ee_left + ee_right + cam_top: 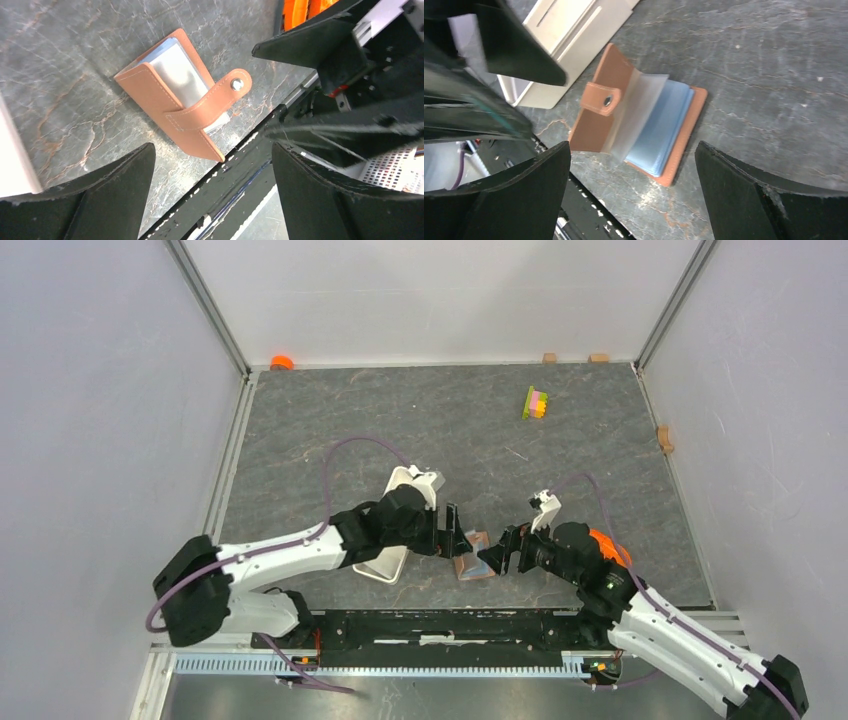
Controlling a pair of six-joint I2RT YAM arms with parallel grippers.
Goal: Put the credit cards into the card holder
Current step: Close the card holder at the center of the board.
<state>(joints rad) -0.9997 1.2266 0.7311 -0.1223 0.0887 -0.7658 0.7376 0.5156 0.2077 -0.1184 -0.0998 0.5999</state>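
Top external view shows the card holder (472, 560) lying on the table (600, 460) near its front edge, between the left fingers (453, 530) and the right fingers (502, 552), which face each other across it; that pairing probably lets one side steady the leather while the other works the pages. In the wrist views each pair of fingers is spread wide and grips nothing; both hover just above the holder without touching it. The holder lies open, its strap (237, 84) curling loose over the clear sleeves (636, 115); pale blue credit cards (664, 127) appear to sit already inside those sleeves, though how many I cannot tell; no loose card shows on the table. A white tray (566, 27) rests just beside the holder, partly under the left arm; whether anything lies in it is hidden.
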